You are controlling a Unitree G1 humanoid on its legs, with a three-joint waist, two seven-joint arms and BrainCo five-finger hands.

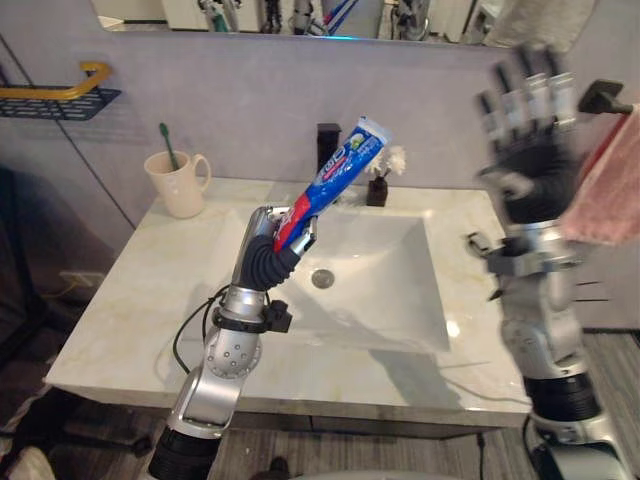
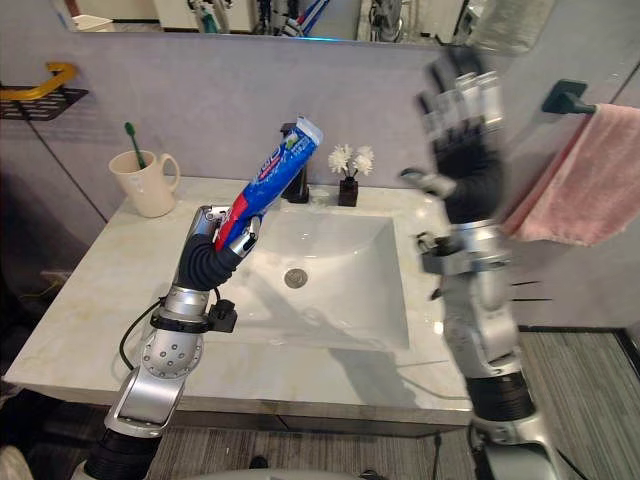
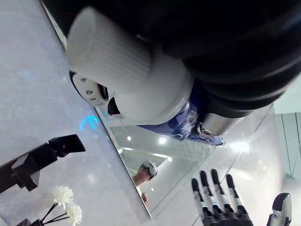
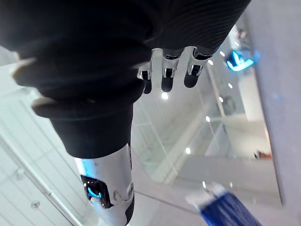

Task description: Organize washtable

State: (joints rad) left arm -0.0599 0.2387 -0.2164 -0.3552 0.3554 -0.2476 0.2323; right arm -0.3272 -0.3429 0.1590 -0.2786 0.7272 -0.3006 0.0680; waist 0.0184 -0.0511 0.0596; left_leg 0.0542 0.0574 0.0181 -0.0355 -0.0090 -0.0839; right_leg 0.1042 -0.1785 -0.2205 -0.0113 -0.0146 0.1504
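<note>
Far left on the wall you've got a wire shelf (image 1: 58,100) with a yellow rail, cut off by the frame. You can't tell what's on it.

A cream mug (image 1: 180,187) sits at the far-left corner of the marble washtable (image 1: 130,290), handle to the right. One green toothbrush (image 1: 168,146) stands in it, and which end is up is too small to make out.

The left hand (image 1: 268,235) is up over the left rim of the sink basin (image 1: 390,290), clenched round the cap end of the toothpaste tube (image 1: 335,180). The tube is blue, white and red. It's tilted, with the crimped end high and to the right, and it's clear of the counter. In the left wrist view the white ribbed cap (image 3: 117,61) sits right at the lens, with the grasping fingers partly visible around it.

The basin shows its drain (image 1: 322,278). A black faucet (image 1: 328,140) stands on the far rim, partly covered by the tube. Just right of it is a small black vase (image 1: 377,192) holding white flowers (image 1: 396,158).

The right hand (image 1: 530,140) is raised high at the right side of the basin, fingers (image 4: 168,77) straight and spread, holding nothing. Its outline is smeared.

At far right a pink towel (image 2: 580,190) hangs from a black wall bar (image 2: 566,98), cut off by the frame. A mirror (image 1: 300,15) runs along the top, upper part out of frame.
</note>
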